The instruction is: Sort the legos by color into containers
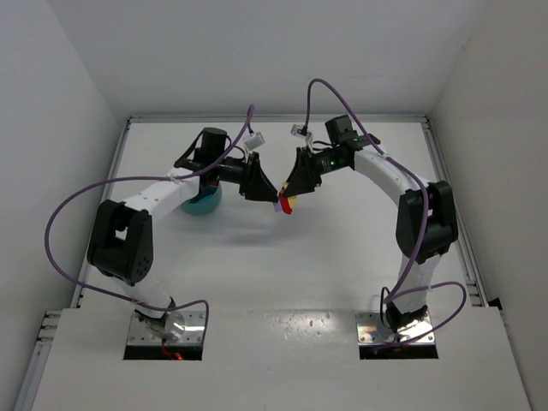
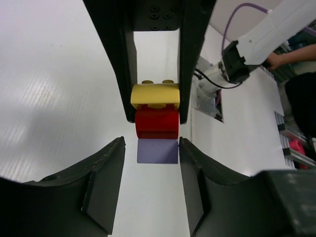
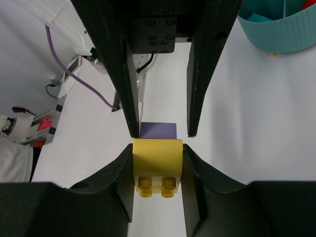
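A stack of three legos is held in the air between my two grippers: a yellow brick (image 3: 158, 160), a red brick (image 2: 156, 123) and a lilac brick (image 2: 157, 150). In the top view the stack (image 1: 287, 204) hangs at table centre. My right gripper (image 3: 158, 155) is shut on the yellow brick. My left gripper (image 2: 151, 148) faces it, with its fingertips (image 2: 117, 153) on either side of the lilac brick; a gap shows on one side. The teal bowl (image 1: 203, 202) sits under the left arm and shows in the right wrist view (image 3: 281, 29).
White walls enclose the table (image 1: 274, 274) on three sides. Purple cables (image 1: 68, 214) loop off both arms. A person (image 2: 301, 89) stands beyond the table edge in the left wrist view.
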Motion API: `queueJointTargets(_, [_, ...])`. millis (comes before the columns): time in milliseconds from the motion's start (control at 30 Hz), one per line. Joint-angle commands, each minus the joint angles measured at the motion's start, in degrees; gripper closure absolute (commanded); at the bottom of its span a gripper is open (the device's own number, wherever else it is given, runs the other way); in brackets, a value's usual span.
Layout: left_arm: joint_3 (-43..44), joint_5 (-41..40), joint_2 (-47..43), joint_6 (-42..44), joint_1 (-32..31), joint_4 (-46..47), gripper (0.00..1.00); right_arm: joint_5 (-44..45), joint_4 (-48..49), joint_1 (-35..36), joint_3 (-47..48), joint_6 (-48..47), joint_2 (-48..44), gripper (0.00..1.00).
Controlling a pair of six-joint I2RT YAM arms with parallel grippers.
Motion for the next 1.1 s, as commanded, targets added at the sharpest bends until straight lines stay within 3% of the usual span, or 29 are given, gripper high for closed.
queueJointTargets(0, [0.63,10.37,2.28,3.63,1.57,-1.14,0.47,-3.38,-0.11,0.49,0.86,-1.27,-2.63,1.00])
queueJointTargets(133, [4.06,12.87,4.32,12.67,1.05,-12.81,0.47,-3.38,-0.11,0.49,1.91,-1.27,-2.10,1.00])
queueJointTargets(200, [4.59,10.85,4.32,17.61,0.34,-17.84,0.42,-3.38,-0.11,0.49,2.44,-1.27,-2.10,1.00])
queueJointTargets(600, [6.17,7.78,3.79,20.51,0.34,-19.43,0.26,-2.85,-0.11,1.01,1.39,-1.80,-2.09,1.00])
queueJointTargets(867, [7.93,6.63,3.79,20.52,-0.18,-19.43,0.26,-2.85,-0.11,1.63,1.38,-1.80,-2.10,1.00])
queueJointTargets(933, [7.93,6.63,4.32,20.52,-0.18,-19.43,0.30,-2.85,-0.11,1.63,1.38,-1.80,-1.57,1.00])
queueJointTargets(1067, [7.93,7.24,4.32,19.99,-0.18,-19.43,0.48,-2.32,-0.11,1.63,1.38,-2.32,-1.57,1.00])
